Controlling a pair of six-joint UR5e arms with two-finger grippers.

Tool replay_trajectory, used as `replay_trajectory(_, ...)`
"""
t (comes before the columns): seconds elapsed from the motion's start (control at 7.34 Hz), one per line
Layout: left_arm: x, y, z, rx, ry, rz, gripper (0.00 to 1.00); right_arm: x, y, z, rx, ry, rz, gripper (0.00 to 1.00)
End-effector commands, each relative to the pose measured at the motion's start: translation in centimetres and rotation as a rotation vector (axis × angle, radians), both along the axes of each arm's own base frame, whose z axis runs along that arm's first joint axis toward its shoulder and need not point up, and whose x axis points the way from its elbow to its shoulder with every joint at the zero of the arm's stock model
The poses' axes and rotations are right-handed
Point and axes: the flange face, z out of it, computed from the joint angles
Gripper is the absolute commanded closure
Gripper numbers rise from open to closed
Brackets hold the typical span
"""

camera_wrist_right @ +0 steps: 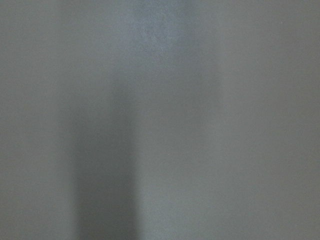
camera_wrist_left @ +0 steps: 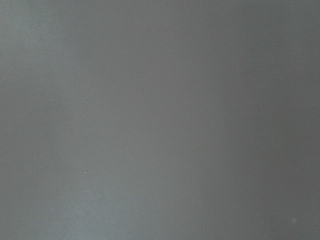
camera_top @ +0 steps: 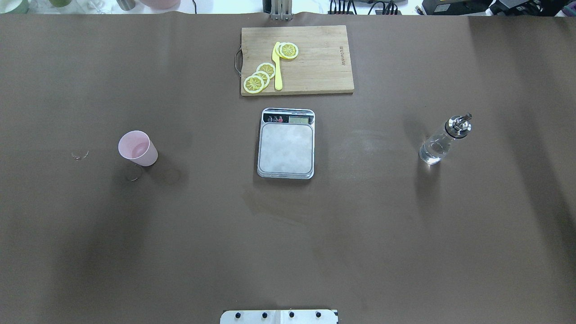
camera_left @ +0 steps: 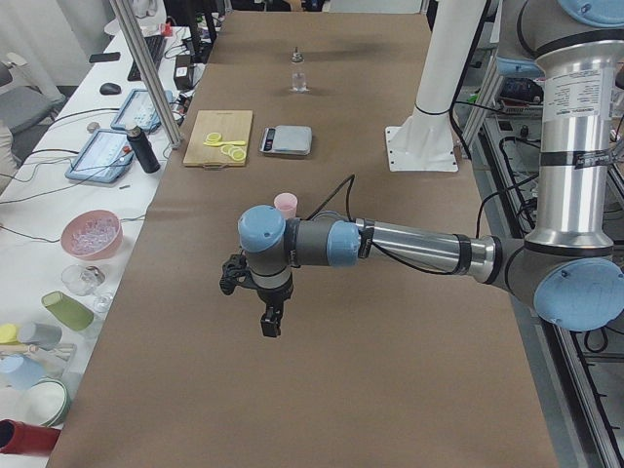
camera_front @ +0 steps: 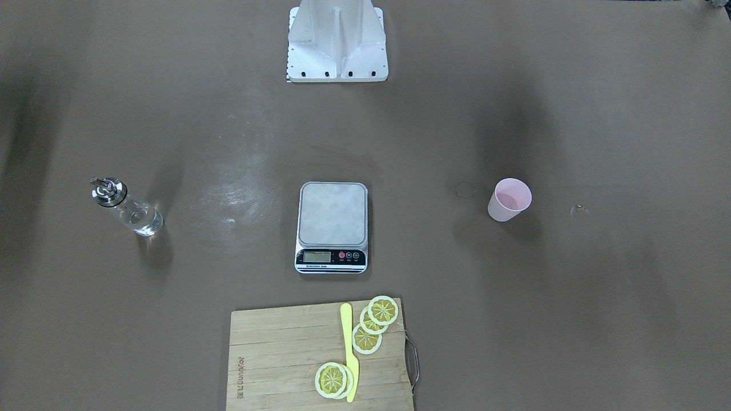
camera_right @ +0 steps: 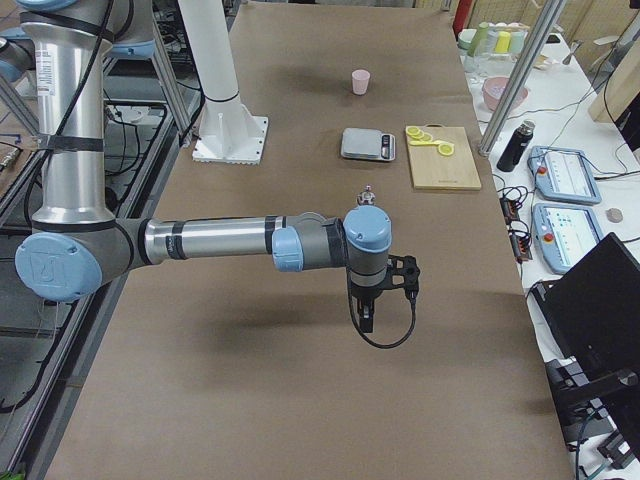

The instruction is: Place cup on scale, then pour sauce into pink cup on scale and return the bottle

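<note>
The pink cup (camera_top: 137,148) stands upright on the table on my left side, but on the right in the front view (camera_front: 509,199). The scale (camera_top: 286,144) lies in the middle with a bare platform (camera_front: 332,214). The glass bottle (camera_top: 444,139) with its silver spout stands upright on my right side (camera_front: 125,206), clear sauce (camera_top: 431,153) in its base. My left gripper (camera_left: 271,320) hangs above the table well short of the cup. My right gripper (camera_right: 366,318) hangs short of the bottle. Both show only in side views, so I cannot tell open or shut. The wrist views show blurred table only.
A wooden cutting board (camera_top: 315,67) with lemon slices (camera_top: 261,76) and a yellow knife (camera_top: 277,67) lies beyond the scale. The white robot base (camera_front: 337,43) stands at my table edge. Faint ring marks (camera_top: 80,155) lie near the cup.
</note>
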Motion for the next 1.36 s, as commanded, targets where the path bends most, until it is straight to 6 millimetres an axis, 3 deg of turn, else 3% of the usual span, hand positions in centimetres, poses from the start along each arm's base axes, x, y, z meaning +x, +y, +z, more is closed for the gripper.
replay_trajectory(0.0, 0.4, -2.1, -3.0, -0.017, 0.007, -0.089, 0.01, -0.1, -0.2, -0.3, 0.009, 0.001, -0.002, 0.00)
replay_trajectory(0.27, 3.6, -3.1, -6.5, -0.043, 0.038, -0.126, 0.01, 0.0, 0.0, -0.1, 0.019, 0.001, 0.000, 0.00)
replay_trajectory(0.41, 6.2, -4.8, -9.2, -0.044, 0.049, -0.131, 0.01, 0.0, 0.1, -0.3, 0.021, 0.001, 0.001, 0.00)
replay_trajectory(0.68, 13.4, -6.9, -13.8, -0.102, 0.072, -0.159, 0.01, 0.0, -0.2, -0.7, 0.028, 0.004, 0.005, 0.00)
replay_trajectory(1.09, 23.8, -7.4, -19.3, -0.182, 0.109, -0.176, 0.01, -0.1, -1.0, -2.0, 0.015, -0.012, 0.044, 0.00)
replay_trajectory(1.23, 25.9, -7.1, -20.1, -0.200, 0.116, -0.182, 0.02, -0.3, -0.6, -4.9, 0.020, -0.053, 0.084, 0.00)
